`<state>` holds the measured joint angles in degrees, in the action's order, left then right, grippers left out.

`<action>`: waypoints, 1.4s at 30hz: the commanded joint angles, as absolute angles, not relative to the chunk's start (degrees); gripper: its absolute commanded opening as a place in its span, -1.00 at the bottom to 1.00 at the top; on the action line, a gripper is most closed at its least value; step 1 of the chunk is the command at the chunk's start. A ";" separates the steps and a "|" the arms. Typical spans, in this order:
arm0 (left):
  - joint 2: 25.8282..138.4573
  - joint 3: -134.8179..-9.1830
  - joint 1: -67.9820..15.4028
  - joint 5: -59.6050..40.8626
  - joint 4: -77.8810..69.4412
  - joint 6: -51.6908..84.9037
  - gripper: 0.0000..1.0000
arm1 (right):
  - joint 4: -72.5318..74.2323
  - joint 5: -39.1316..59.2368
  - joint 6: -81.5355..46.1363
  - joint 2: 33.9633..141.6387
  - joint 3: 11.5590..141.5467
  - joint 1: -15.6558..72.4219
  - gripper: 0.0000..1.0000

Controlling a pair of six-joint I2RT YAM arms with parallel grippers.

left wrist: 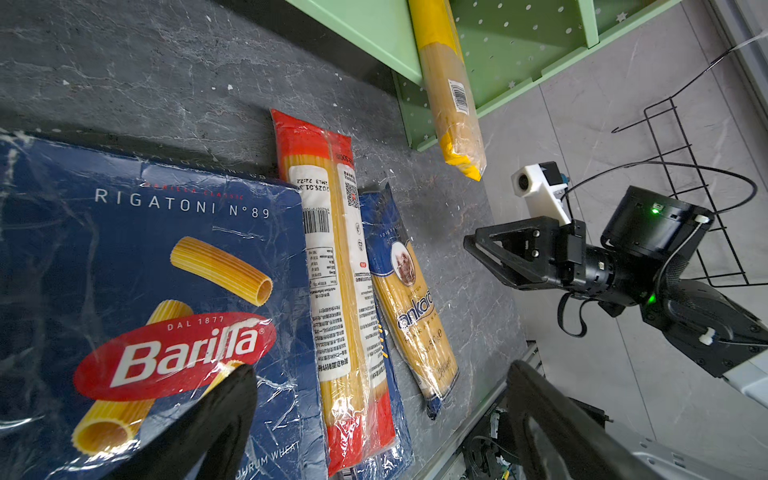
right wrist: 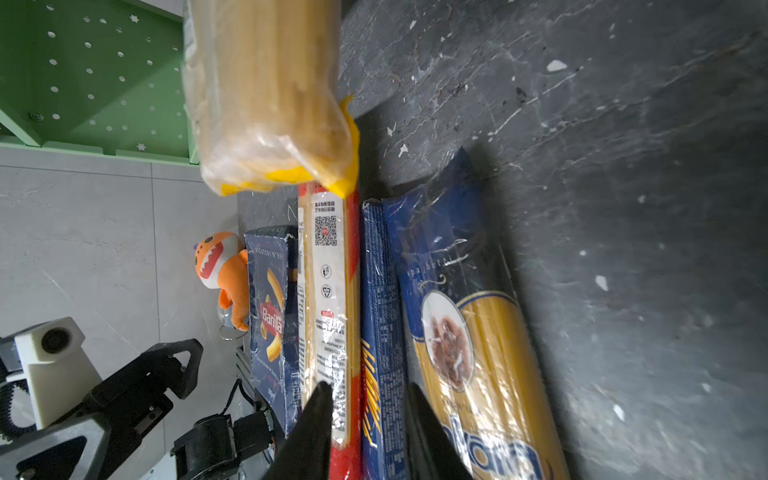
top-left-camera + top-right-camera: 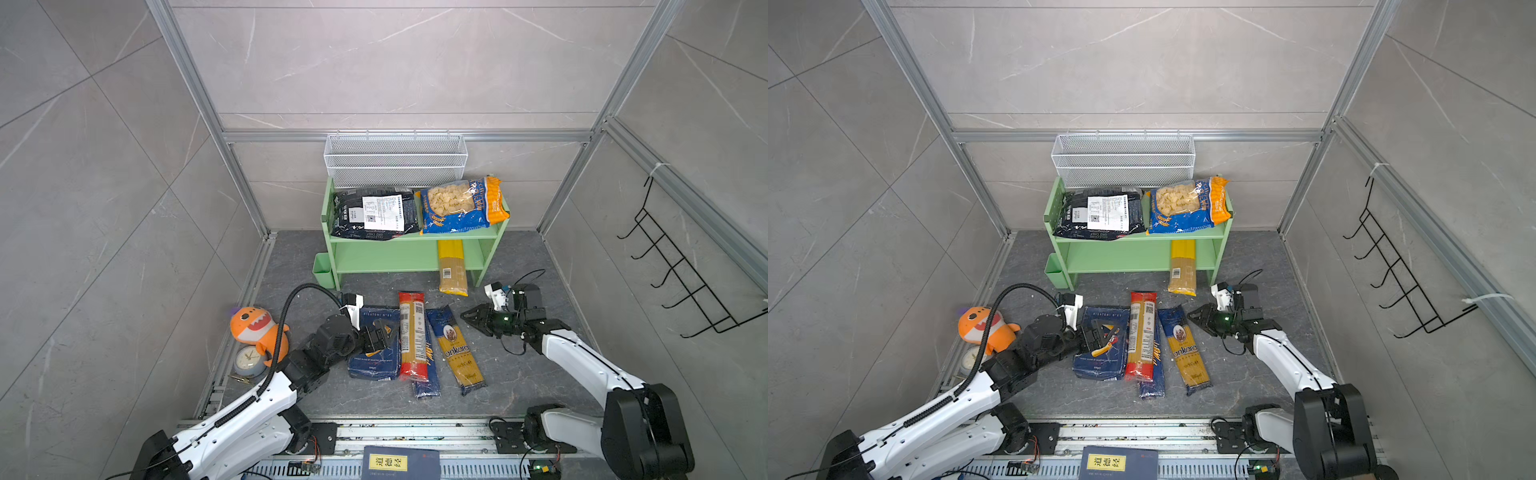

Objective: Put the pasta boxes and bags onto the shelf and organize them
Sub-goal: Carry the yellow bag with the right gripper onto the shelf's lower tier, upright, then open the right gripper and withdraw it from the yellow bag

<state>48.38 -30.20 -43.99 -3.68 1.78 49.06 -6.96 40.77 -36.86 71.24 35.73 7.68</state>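
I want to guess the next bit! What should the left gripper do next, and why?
Probably lower the left gripper onto the rigatoni box and close. Its jaws hover open over the box, which lies on the floor, and the shelf has room on its lower tier.

I count two pasta boxes, wide box (image 3: 374, 365) and narrow box (image 3: 427, 386); two bags, black bag (image 3: 374, 214) and blue-orange bag (image 3: 457, 205); three spaghetti packs, yellow pack (image 3: 452, 266), red pack (image 3: 411, 336), blue-yellow pack (image 3: 457, 353); one shelf (image 3: 386, 253), one basket (image 3: 395, 162), one plush shark (image 3: 253, 328), one clock (image 3: 248, 359), one book (image 3: 401, 463).
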 commanded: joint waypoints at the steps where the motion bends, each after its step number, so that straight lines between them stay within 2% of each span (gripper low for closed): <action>1: 48.30 -31.19 -43.77 -2.20 2.64 49.13 0.90 | -1.00 41.66 -38.81 74.33 38.43 8.83 -0.36; 5: 50.24 -32.15 -43.72 -2.12 2.34 48.63 0.90 | 2.35 41.66 -39.67 78.94 40.54 8.89 -0.27; 16: 52.59 -34.24 -43.66 -0.68 3.09 47.58 0.90 | 6.16 42.10 -40.56 89.51 50.31 8.88 -0.26; 33: 52.83 -34.72 -43.39 0.26 4.41 46.49 0.90 | 0.10 39.86 -36.71 93.47 57.66 7.39 -0.25; 40: 52.60 -34.37 -43.41 -0.22 4.26 46.74 0.90 | -1.95 39.72 -34.77 93.80 58.00 6.34 -0.07; 42: 52.18 -34.21 -43.35 -0.26 4.24 46.97 0.90 | -2.29 40.17 -34.38 92.94 57.62 6.33 0.08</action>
<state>52.93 -32.67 -43.72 -0.27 4.78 47.92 -1.13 40.82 -35.75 93.43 56.27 7.42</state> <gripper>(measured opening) 0.949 0.515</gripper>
